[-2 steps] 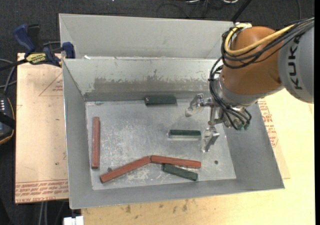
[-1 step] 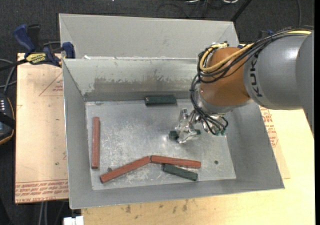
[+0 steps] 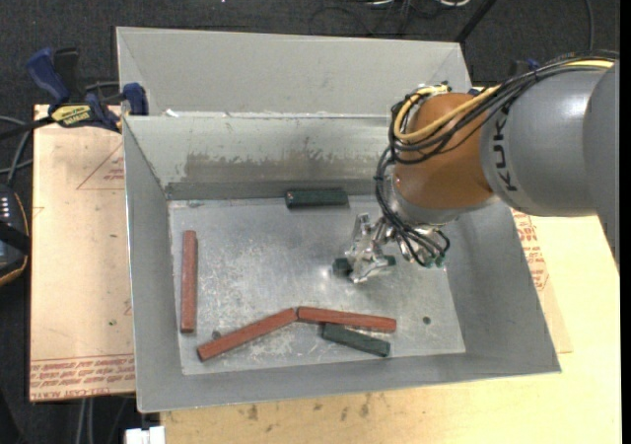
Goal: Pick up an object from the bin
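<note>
Nothing lifted yet: gripper (image 3: 367, 259), open or closed can't tell, low in grey metal bin (image 3: 256, 255), long red-brown flat stick (image 3: 345, 319) near it untouched.

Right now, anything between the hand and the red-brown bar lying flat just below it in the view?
Nothing visible. The hand is over a dark green bar right of centre, and only bare floor separates it from the red-brown bar. A dark green bar lies close along that bar's other side, away from the hand.
</note>
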Tool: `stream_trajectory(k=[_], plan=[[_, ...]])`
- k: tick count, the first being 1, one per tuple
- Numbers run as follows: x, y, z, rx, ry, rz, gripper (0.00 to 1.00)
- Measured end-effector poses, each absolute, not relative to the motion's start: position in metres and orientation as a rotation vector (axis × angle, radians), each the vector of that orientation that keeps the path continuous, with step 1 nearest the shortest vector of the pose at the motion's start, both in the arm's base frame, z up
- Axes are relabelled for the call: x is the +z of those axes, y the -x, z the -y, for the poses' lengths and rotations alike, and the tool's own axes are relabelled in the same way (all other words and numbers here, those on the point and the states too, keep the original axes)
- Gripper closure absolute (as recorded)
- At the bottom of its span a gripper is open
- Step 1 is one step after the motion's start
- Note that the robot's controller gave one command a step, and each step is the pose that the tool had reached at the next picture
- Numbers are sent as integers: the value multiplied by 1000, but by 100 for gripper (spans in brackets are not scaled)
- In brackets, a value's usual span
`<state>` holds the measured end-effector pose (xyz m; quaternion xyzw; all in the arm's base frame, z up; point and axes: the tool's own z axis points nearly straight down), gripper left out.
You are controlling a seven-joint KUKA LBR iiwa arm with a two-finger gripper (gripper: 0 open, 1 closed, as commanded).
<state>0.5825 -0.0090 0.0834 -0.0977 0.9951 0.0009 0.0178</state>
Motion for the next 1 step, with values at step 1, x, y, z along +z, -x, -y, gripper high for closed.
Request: stream_trajectory(k=[1], plan=[[115, -573, 11, 3, 297, -3125, 100]])
